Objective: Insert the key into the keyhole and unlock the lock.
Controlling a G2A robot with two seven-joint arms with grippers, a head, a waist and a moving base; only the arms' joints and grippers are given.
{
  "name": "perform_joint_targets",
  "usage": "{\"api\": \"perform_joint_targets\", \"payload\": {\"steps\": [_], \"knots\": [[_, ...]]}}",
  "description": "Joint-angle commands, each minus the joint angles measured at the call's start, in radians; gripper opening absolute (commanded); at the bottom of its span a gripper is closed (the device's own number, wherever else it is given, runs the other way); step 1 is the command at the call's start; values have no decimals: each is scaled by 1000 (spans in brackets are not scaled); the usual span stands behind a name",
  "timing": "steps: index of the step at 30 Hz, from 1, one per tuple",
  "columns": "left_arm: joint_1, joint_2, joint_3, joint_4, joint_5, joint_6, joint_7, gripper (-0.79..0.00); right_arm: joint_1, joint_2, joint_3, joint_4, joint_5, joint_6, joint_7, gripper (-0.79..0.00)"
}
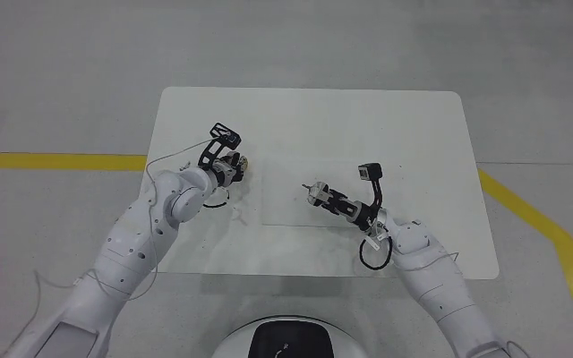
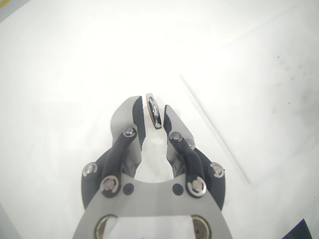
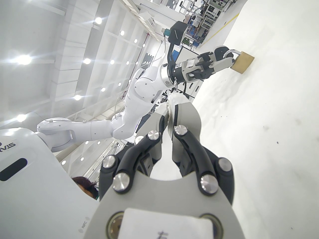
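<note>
Nearest the right wrist camera, the right gripper [image 3: 169, 104] has its jaws pressed together on a small flat metal key [image 3: 170, 119], seen edge-on as a thin strip between them. Across the white tabletop [image 1: 403, 116], well apart from the key, the left gripper [image 3: 225, 59] has its jaws open around the shackle end of a brass padlock with a chrome shackle [image 3: 243, 62].

The padlock's long axis runs out from those jaws. The shackle points back toward the left arm and the brass body slopes away, its lower end apparently resting on the tabletop. I cannot make out the keyhole face from here. The key's long axis follows the right jaws, and its tip aims roughly toward the padlock.

As I judge it, only the key is in hand and the step is grasping the padlock: insertion is not yet begun. The next move calls for closing the left jaws on the shackle before bringing the tip to the end of the body opposite the shackle. The blade's axis and roll must match the keyway while the left arm holds the lock steady.
</note>
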Motion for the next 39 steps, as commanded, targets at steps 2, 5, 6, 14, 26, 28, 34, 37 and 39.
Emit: {"api": "perform_joint_targets", "payload": {"steps": [2,5,6,14,26,28,34,37,39], "knots": [[1,-2,-4,1,1,0,-1,-785,0,0,0,0,0,0,0,-785],[0,-4,-5,2,6,3,-3,-785,0,0,0,0,0,0,0,-785],[0,-5,-4,2,11,5,-3,-785,0,0,0,0,0,0,0,-785],[13,-6,-30,-10,2,-14,16,-785,0,0,0,0,0,0,0,-785],[187,57,-351,-44,-640,-453,-142,-785,0,0,0,0,0,0,0,-785],[205,65,-377,-33,-784,-521,-204,-785,0,0,0,0,0,0,0,-785],[172,78,-368,24,-1039,-601,-400,-785,0,0,0,0,0,0,0,-785],[155,77,-337,31,-1069,-617,-438,-785,0,0,0,0,0,0,0,-785],[146,76,-315,34,-1075,-619,-446,-785,-3,0,0,-6,-3,7,-9,-785]]}}
